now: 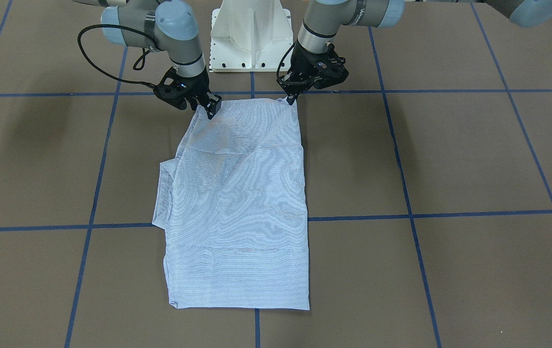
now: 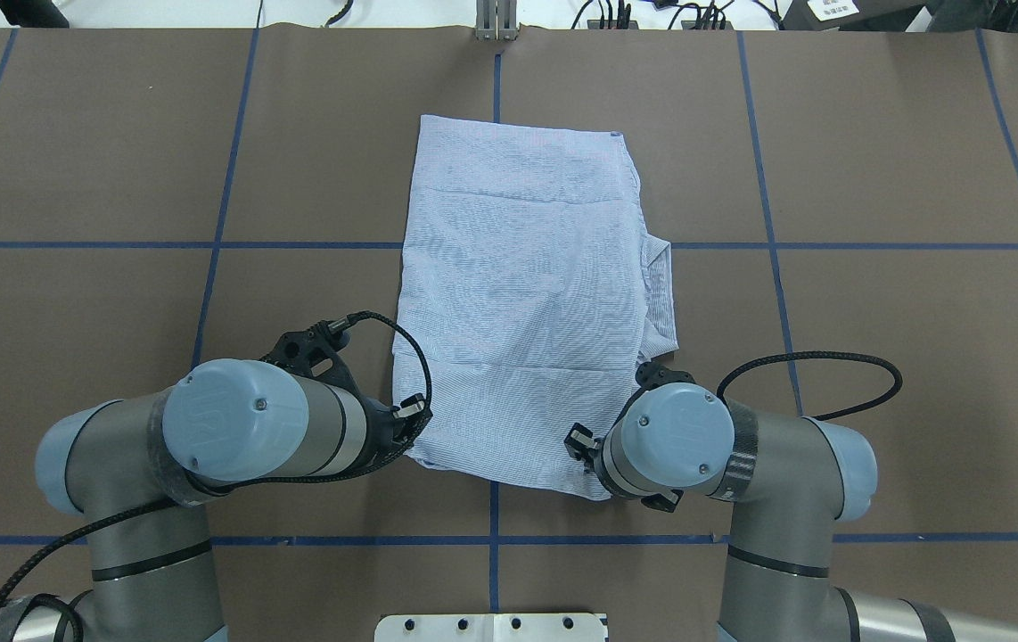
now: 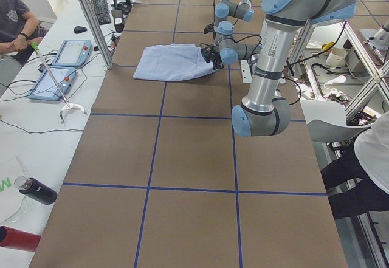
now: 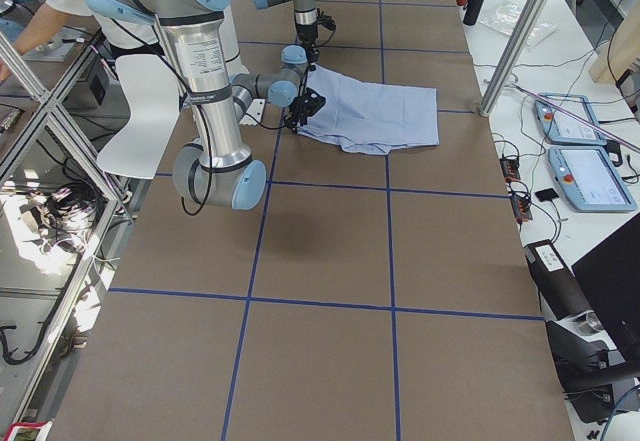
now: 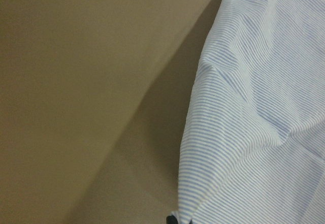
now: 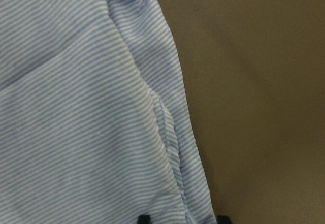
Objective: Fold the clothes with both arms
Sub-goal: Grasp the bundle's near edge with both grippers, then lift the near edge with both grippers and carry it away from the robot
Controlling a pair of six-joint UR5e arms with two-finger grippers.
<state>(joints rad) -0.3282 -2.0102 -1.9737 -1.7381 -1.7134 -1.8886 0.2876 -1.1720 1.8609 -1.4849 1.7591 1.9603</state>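
The light blue-and-white striped shirt (image 1: 237,203) lies folded into a long rectangle in the middle of the table, and it also shows in the overhead view (image 2: 527,294). A folded sleeve part (image 2: 660,294) sticks out on the robot's right side. My left gripper (image 1: 291,99) is shut on the shirt's near corner on the robot's left, and it shows in the overhead view (image 2: 415,419). My right gripper (image 1: 208,108) is closing on the other near corner, as the overhead view (image 2: 582,450) shows. The edge between them is raised a little off the table. Both wrist views show striped cloth (image 5: 254,107) (image 6: 76,107) at the fingertips.
The brown table (image 1: 450,159) carries a grid of blue tape lines. The white pedestal base (image 1: 249,34) stands just behind the grippers. A side bench holds tablets (image 3: 64,52), a dark bottle (image 3: 36,192) and cables. A person (image 3: 12,19) sits beyond it.
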